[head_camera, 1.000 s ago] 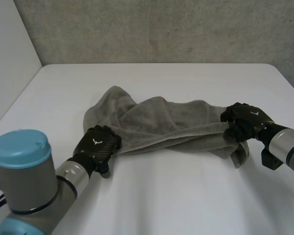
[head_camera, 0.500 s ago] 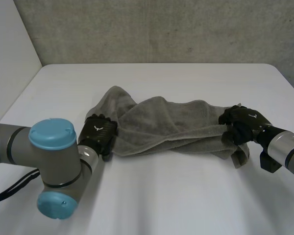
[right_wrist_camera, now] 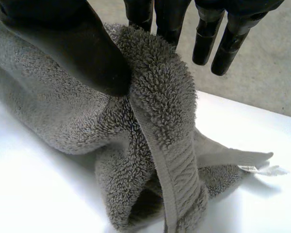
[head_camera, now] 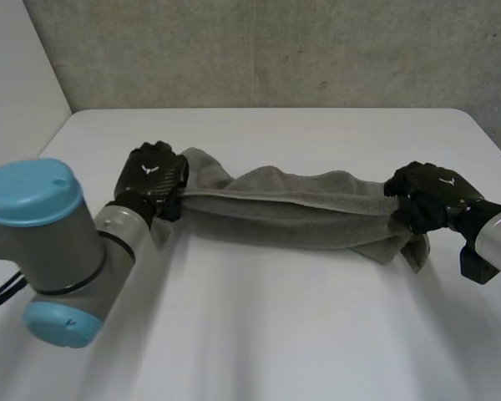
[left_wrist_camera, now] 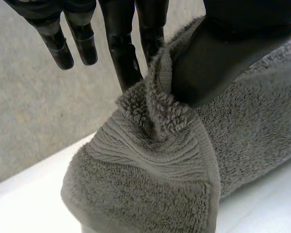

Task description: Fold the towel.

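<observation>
Stretching low across the white desk [head_camera: 275, 334], the grey towel [head_camera: 292, 209] forms a bunched band, held taut, I judge, so it can be spread before folding. My left robot hand [head_camera: 154, 175] pinches one end between thumb and fingers; my right robot hand [head_camera: 426, 200] pinches the other, a loose tail drooping beneath.

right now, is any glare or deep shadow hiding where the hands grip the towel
Head view: even light, no glare on the table; the towel throws only a soft shadow. Left wrist view: the pinch of the left hand is plainly lit. Right wrist view: the pinch of the right hand reads clearly; only the fold hollow beneath it is dark.
</observation>
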`<state>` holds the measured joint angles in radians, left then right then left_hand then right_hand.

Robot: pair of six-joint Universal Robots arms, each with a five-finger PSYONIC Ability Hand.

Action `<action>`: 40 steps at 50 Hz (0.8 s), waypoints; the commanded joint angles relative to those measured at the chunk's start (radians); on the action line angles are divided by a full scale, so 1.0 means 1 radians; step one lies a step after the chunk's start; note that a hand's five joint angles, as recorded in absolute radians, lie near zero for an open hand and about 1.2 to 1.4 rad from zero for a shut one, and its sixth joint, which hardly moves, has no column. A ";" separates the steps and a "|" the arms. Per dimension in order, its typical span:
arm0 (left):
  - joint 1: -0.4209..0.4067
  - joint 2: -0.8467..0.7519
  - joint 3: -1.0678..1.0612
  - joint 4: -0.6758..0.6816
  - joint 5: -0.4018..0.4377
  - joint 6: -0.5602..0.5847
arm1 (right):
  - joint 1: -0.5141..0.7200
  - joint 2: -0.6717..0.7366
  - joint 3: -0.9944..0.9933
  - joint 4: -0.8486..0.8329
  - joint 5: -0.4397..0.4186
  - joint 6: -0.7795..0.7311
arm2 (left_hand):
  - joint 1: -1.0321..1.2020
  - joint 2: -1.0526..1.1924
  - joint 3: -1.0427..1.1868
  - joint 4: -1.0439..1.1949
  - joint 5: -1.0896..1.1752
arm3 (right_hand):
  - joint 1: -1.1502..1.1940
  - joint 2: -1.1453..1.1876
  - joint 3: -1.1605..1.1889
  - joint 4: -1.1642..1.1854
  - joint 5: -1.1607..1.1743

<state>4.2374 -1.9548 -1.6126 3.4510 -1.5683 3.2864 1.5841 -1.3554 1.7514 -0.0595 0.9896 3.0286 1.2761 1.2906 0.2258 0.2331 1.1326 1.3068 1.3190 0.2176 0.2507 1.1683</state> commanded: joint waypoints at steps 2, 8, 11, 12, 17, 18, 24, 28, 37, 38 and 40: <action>0.032 0.056 -0.058 -0.058 0.027 0.004 | 0.004 -0.005 0.028 0.041 0.001 -0.159 | 0.120 0.106 -0.051 -0.059 0.089 | 0.064 0.052 -0.043 -0.076 0.028; 0.036 0.050 -0.081 -0.104 0.045 0.005 | 0.004 0.059 0.048 0.050 0.043 -0.304 | 0.120 0.106 -0.051 -0.059 0.089 | -0.332 -0.344 -0.043 -0.076 -0.368; 0.042 0.054 -0.087 -0.110 0.057 0.005 | 0.004 0.078 0.049 0.029 0.067 -0.313 | 0.120 0.106 -0.051 -0.059 0.089 | -0.376 -0.389 -0.043 -0.076 -0.412; 0.045 0.056 -0.089 -0.115 0.060 0.005 | 0.004 0.090 0.048 0.004 0.078 -0.313 | 0.120 0.106 -0.051 -0.059 0.089 | -0.391 -0.403 -0.043 -0.076 -0.427; 0.068 0.059 -0.090 -0.134 0.062 0.005 | 0.001 0.104 0.051 -0.053 0.095 -0.310 | 0.120 0.106 -0.051 -0.059 0.089 | -0.438 -0.450 -0.043 -0.076 -0.474; 0.068 0.059 -0.090 -0.135 0.062 0.005 | 0.001 0.104 0.051 -0.059 0.099 -0.310 | 0.120 0.106 -0.051 -0.059 0.089 | -0.452 -0.465 -0.043 -0.076 -0.488; 0.096 0.065 -0.087 -0.167 0.062 0.005 | -0.004 0.093 0.053 -0.069 0.129 -0.310 | 0.120 0.106 -0.051 -0.059 0.089 | -0.570 -0.582 -0.043 -0.076 -0.606; 0.124 0.073 -0.084 -0.176 0.063 0.005 | -0.006 0.091 0.053 -0.072 0.147 -0.310 | 0.120 0.106 -0.051 -0.059 0.089 | -0.638 -0.650 -0.043 -0.076 -0.674; 0.130 0.073 -0.078 -0.196 0.079 0.002 | 0.004 0.124 0.060 -0.100 0.152 -0.309 | 0.120 0.106 -0.051 -0.059 0.089 | -0.752 -0.764 -0.043 -0.076 -0.788; 0.134 0.073 -0.075 -0.197 0.086 0.002 | 0.007 0.136 0.060 -0.099 0.153 -0.309 | 0.120 0.106 -0.051 -0.059 0.089 | -0.781 -0.793 -0.043 -0.076 -0.817; 0.141 0.073 -0.073 -0.197 0.093 -0.001 | 0.007 0.148 0.062 -0.096 0.153 -0.309 | 0.120 0.106 -0.051 -0.059 0.089 | -0.805 -0.817 -0.043 -0.076 -0.841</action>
<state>4.3691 -1.8819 -1.6913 3.2586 -1.4951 3.2900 1.5836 -1.2431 1.8091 -0.1534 1.1431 2.7192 1.2762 1.2906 0.2258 0.2331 1.1326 0.5902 0.6139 0.2176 0.2507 0.3836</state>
